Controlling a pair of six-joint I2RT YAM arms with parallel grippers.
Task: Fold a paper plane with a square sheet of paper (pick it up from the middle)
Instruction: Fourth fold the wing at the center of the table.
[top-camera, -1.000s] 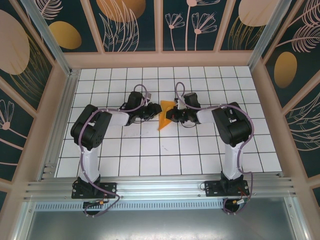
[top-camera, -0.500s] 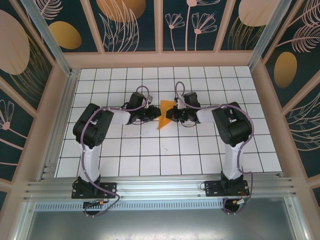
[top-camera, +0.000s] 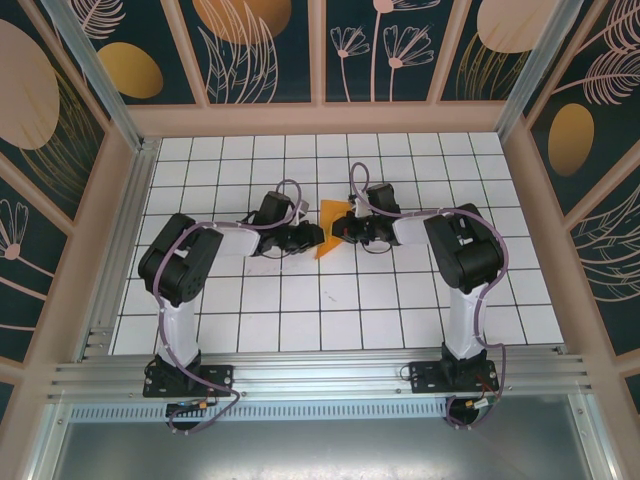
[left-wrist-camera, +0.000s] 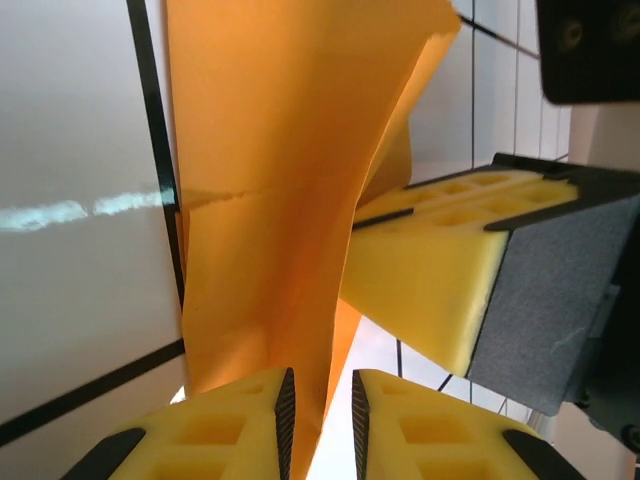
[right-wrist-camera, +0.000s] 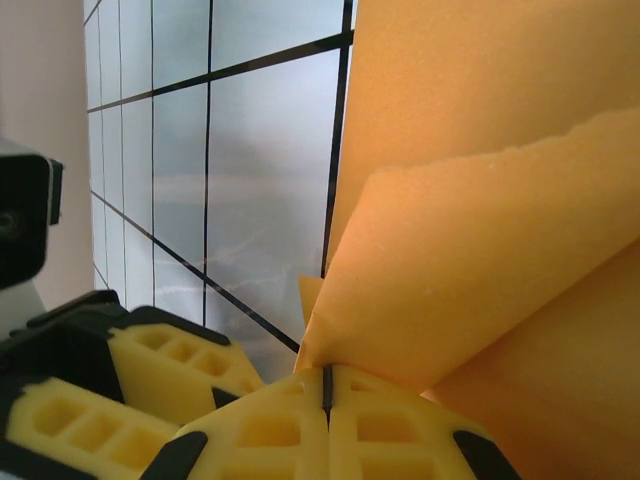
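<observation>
Top view: both arms reach inward over the middle of the white tiled table (top-camera: 400, 300). The orange paper (top-camera: 326, 232), already partly folded into a pointed shape, sits between the left gripper (top-camera: 308, 238) and the right gripper (top-camera: 347, 229). My guess is that it is taken from both sides so one side steadies it while the other works a crease. There is no box or tray; the paper rests in nothing but the grippers, near the tiles.

Left wrist view: the paper rises as a folded flap with a crease line across it, and its lower edge runs down between the left gripper's yellow pads (left-wrist-camera: 235, 420). The pads stand a little apart, and light shows beside the paper, so this looks like a loose guide, not a firm clamp. The right gripper's yellow finger lies just beside the flap.

Right wrist view: the right gripper's pads (right-wrist-camera: 385, 430) are pressed together, and a corner of the paper is pinched in the seam between them. The layers fan upward from there, which suggests this side is the anchor
</observation>
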